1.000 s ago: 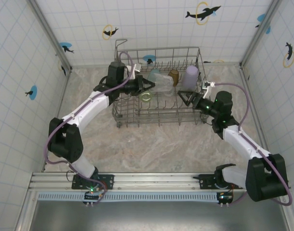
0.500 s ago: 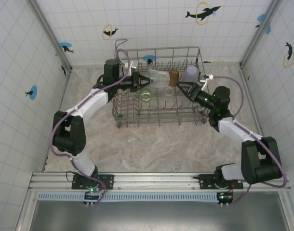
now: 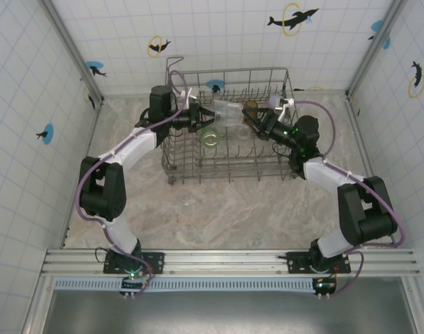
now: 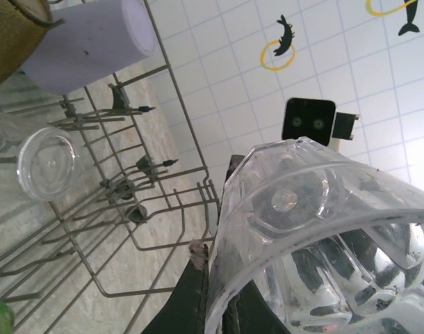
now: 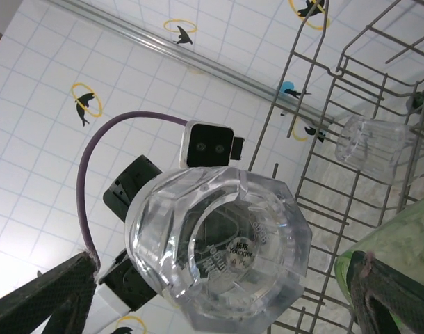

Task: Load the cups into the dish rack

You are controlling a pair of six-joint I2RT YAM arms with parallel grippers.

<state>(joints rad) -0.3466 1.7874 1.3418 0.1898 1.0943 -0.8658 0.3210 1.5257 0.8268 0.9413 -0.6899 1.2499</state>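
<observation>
The grey wire dish rack (image 3: 176, 161) stands at the back of the table. My left gripper (image 3: 198, 116) reaches in from the left, shut on the rim wall of a clear cup (image 3: 227, 115) that lies sideways above the tines. In the left wrist view the jaws (image 4: 215, 278) pinch that cup's wall (image 4: 316, 209). My right gripper (image 3: 257, 125) is open, facing the cup's base (image 5: 219, 250), its fingers (image 5: 52, 292) spread wide on either side without touching. In the rack are a green cup (image 3: 210, 138), an amber cup (image 3: 251, 106), a lavender cup (image 3: 274, 103) and another clear cup (image 4: 49, 163).
Tiled walls enclose the table on three sides. The rack's tall wire loop (image 3: 172, 66) rises at its back left corner. Upright tines (image 4: 128, 188) and side wires (image 5: 316, 139) stand well below both grippers. Bare marble table (image 3: 226, 216) lies in front of the rack.
My right arm has swung left and forward over the rack, up to the base of the clear cup. My left gripper has shifted slightly back with the cup.
</observation>
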